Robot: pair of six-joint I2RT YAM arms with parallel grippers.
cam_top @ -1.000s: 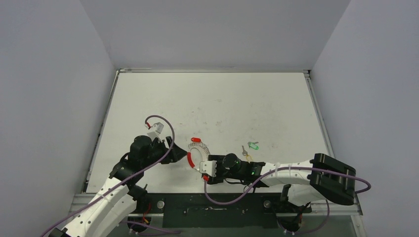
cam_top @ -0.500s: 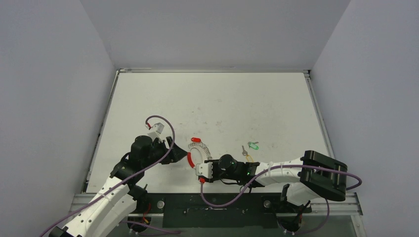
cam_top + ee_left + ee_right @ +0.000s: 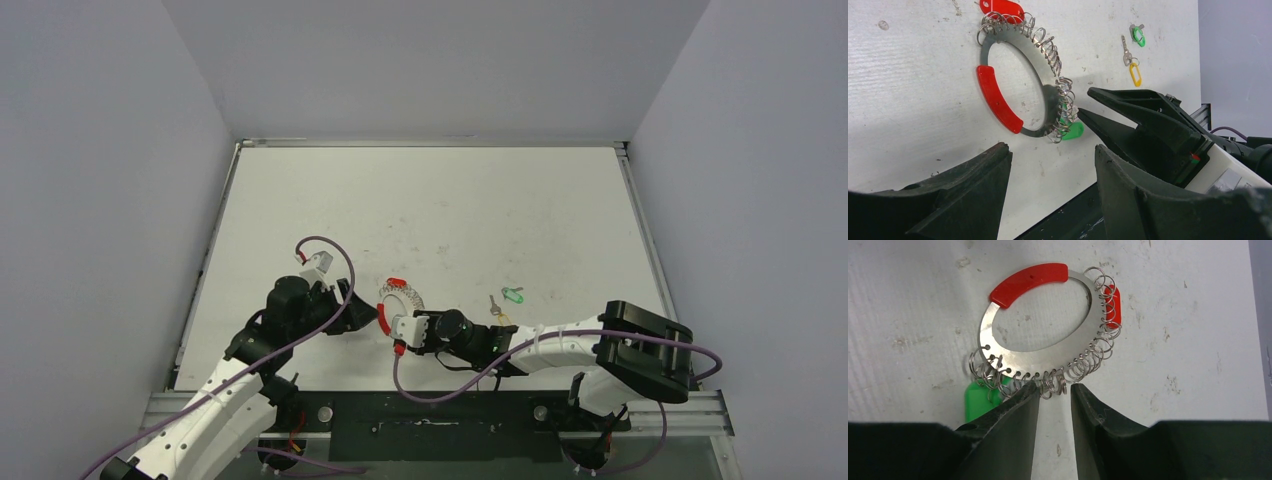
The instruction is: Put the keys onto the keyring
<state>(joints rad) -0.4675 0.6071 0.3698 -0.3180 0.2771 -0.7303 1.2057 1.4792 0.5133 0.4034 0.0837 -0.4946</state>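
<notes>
White table, green key part-hidden beneath keyring

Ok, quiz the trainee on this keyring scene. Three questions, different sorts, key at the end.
1. True or false: the left gripper stands open and holds nothing.
2. Pick one. Which colours show among the wire loops on the keyring? A: red and green. B: blue and yellow. C: yellow only.
3. Short answer: what colours are the two keys lying loose, apart from the keyring?

Key
1. True.
2. A: the red key and the green key sit at the loops.
3. Green and yellow: the loose green key and the loose yellow key.
</notes>
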